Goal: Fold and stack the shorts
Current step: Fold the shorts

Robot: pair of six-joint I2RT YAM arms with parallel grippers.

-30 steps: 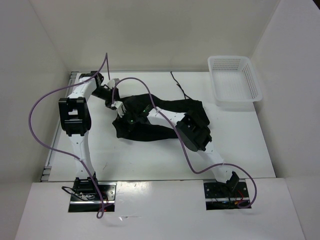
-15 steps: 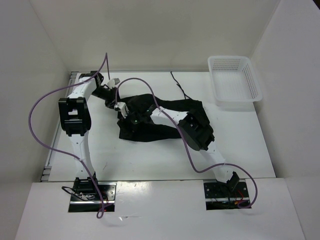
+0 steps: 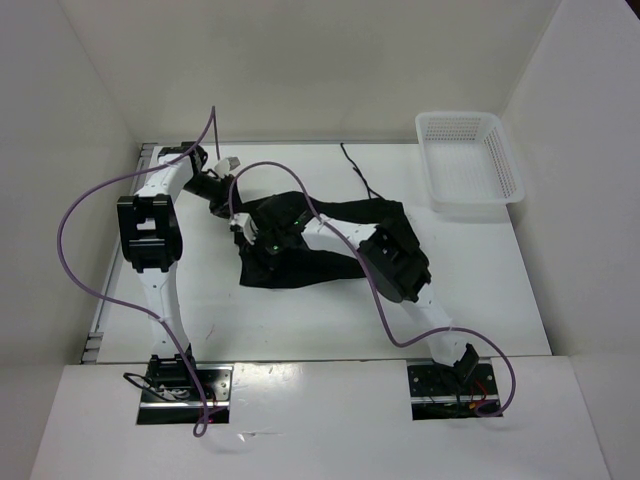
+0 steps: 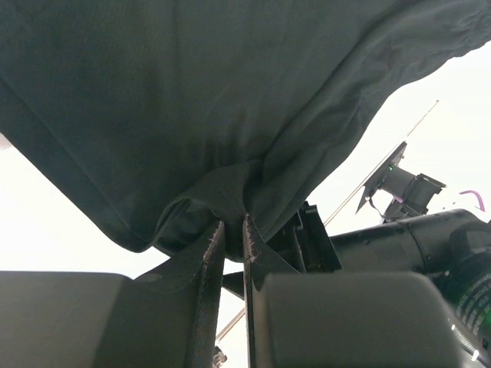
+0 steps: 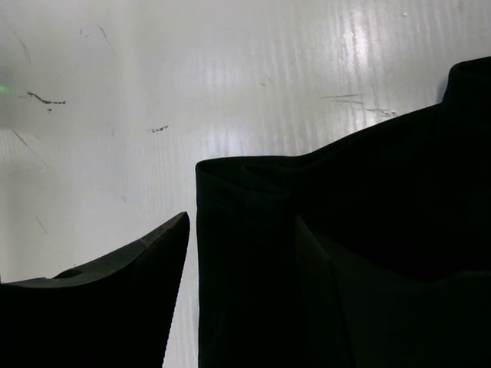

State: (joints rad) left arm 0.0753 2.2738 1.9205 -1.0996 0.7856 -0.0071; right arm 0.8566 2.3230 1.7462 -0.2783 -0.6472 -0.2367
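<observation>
The black shorts (image 3: 330, 262) lie bunched in the middle of the white table, with a strip of fabric running right. My left gripper (image 3: 237, 218) is at their upper left edge. In the left wrist view it (image 4: 230, 222) is shut on a pinched fold of the shorts (image 4: 192, 92), which hang lifted above it. My right gripper (image 3: 268, 242) is on the shorts just beside the left one. In the right wrist view a thick folded edge of the shorts (image 5: 383, 192) fills the space between its fingers (image 5: 242, 230) above the bare table. No white tag shows.
A white lattice basket (image 3: 468, 205) stands at the back right corner. A thin black cord (image 3: 357, 172) trails from the shorts toward the back wall. White walls enclose the table on three sides. The right arm (image 4: 414, 245) is close to the right of the left gripper.
My right gripper has moved a little to the right with the fabric. The shorts' left edge has been drawn rightward and the cloth is more bunched.
</observation>
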